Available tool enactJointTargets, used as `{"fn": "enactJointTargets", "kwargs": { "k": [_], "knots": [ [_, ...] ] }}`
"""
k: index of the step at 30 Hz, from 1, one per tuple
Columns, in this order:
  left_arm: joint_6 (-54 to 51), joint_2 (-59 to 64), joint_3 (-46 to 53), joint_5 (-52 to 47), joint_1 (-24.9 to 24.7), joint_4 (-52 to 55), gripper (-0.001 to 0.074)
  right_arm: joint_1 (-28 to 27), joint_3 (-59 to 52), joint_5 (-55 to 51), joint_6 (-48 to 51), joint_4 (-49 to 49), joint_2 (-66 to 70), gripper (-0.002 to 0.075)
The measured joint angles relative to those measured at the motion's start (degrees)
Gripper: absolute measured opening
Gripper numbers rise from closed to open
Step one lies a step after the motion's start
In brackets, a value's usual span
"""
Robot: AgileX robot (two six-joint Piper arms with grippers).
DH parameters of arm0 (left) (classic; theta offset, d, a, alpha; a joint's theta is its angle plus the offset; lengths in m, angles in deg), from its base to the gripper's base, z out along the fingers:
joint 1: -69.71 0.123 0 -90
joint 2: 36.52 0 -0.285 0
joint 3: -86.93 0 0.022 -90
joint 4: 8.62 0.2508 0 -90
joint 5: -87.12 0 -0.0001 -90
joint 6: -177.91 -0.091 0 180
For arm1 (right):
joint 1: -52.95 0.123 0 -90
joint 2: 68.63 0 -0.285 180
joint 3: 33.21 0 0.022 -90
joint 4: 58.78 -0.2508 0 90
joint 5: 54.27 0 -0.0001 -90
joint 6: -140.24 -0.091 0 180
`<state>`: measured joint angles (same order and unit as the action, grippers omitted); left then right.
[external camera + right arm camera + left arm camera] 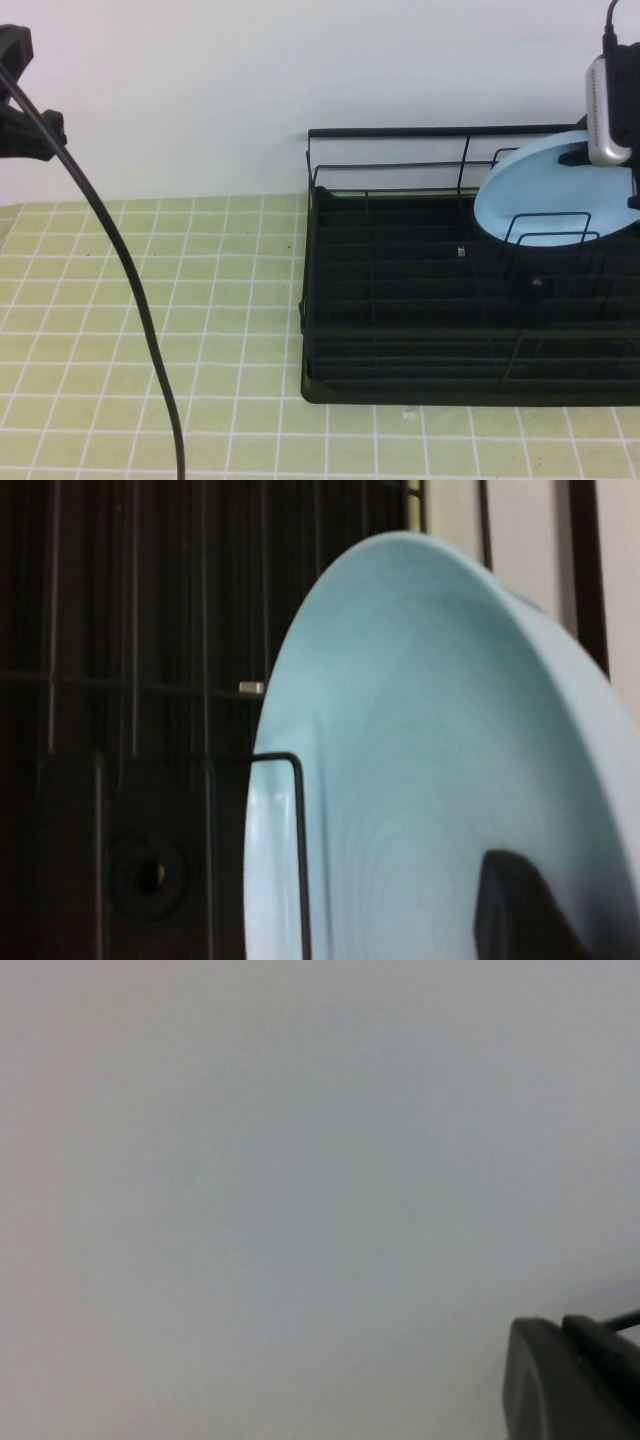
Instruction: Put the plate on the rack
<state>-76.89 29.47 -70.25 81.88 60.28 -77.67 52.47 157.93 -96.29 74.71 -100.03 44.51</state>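
Plate (pixel 535 195) is tilting among the divider loops at the rack's (pixel 400 300) far right, being let go at its rim by the right hand (pixel 600 155). Left hand (pixel 25 95) is hanging high at far left, its jaws shut.

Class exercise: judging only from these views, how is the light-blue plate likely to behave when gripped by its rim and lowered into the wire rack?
The plate probably stays stiff: tilted in the rack as the right gripper lets go, it shows no sag. Its smooth surface may slip, so the pinch matters. Being round, it could roll or tip unless seated between the divider loops of the rack. The left gripper is parked away.
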Motion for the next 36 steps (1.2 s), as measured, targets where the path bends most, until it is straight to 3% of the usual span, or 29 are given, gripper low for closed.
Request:
{"fn": "enactJointTargets", "kwargs": {
  "k": [5,18,23,26,28,29,36],
  "knots": [
    [0.0,0.8,0.0,-0.1,0.0,0.0,0.0,0.0,0.0,-0.7,-0.8,-1.2,0.3,0.0386],
    [0.0,0.7,0.0,-0.2,0.0,-0.2,0.0,0.0,0.6,-2.9,0.4,-2.2,-2.4,0.0391],
    [-0.1,-1.0,0.0,1.4,0.0,-1.0,0.0,0.0,0.8,-3.0,1.5,-10.6,-7.4,0.0382],
    [-0.1,-2.7,0.0,1.7,0.0,-1.0,0.0,0.0,0.8,-2.7,0.2,-20.3,-10.7,0.0296],
    [-0.1,-4.0,0.2,1.7,0.0,-1.0,0.0,0.0,0.8,-2.6,-2.9,-26.1,-13.1,0.0132],
    [-0.1,-5.0,0.6,2.2,0.0,-1.0,0.0,0.0,0.8,-2.9,-3.2,-28.6,-14.3,0.001],
    [-0.6,-14.9,10.0,9.5,0.0,-1.0,0.0,0.0,-1.3,-8.2,-13.4,-36.4,-22.4,0.0008]
  ]
}}
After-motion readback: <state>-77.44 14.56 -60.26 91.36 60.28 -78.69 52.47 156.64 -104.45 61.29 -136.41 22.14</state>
